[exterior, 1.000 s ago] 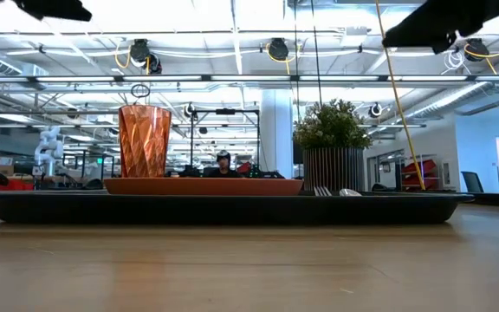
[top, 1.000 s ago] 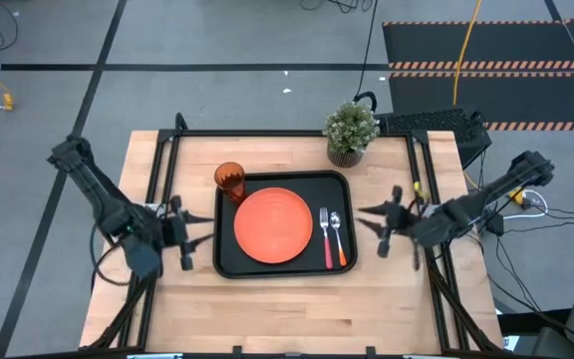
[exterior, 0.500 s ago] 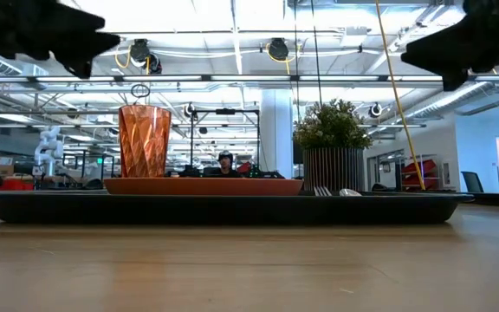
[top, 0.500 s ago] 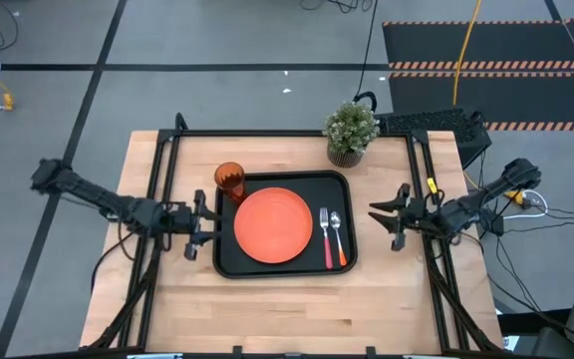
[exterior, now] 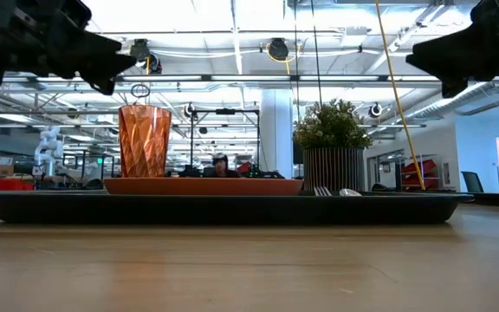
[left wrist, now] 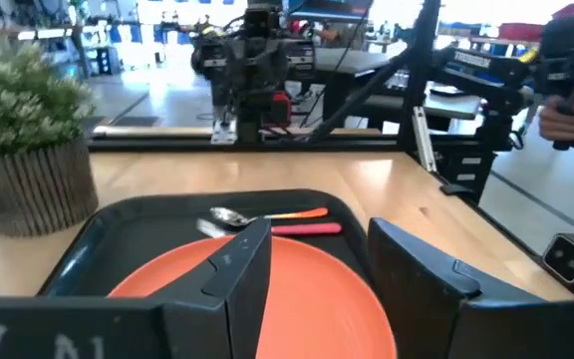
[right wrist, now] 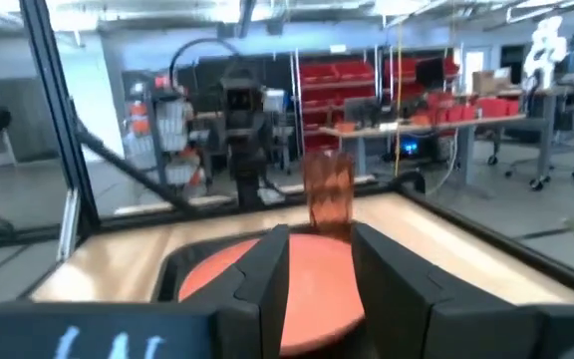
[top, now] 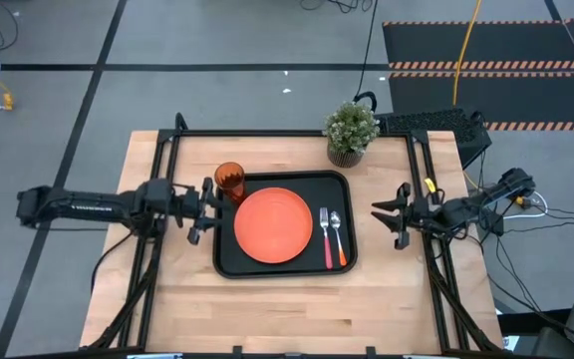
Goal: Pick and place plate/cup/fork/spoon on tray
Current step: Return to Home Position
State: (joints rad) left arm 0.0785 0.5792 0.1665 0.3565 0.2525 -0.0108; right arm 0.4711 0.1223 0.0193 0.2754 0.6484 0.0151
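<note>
The black tray (top: 229, 261) lies in the middle of the table. On it are the orange plate (top: 272, 225), the amber cup (top: 229, 180) at its far left corner, and the red-handled fork (top: 326, 239) and orange-handled spoon (top: 339, 239) side by side to the right of the plate. My left gripper (top: 207, 207) is open and empty above the tray's left edge, near the cup. My right gripper (top: 387, 214) is open and empty right of the tray. The left wrist view shows the plate (left wrist: 307, 299), fork (left wrist: 307, 228) and spoon (left wrist: 257, 215).
A potted green plant (top: 350, 132) stands at the table's far edge behind the tray's right corner. Black frame rails (top: 162, 170) run along the table's left and right sides. Bare wood lies in front of the tray (top: 287, 309).
My left arm has stretched out level, carrying its gripper toward the table's right and far edge, up to the tray's left edge near the cup. My right gripper has dropped a little and levelled out beside the tray. The things on the tray have stayed still.
</note>
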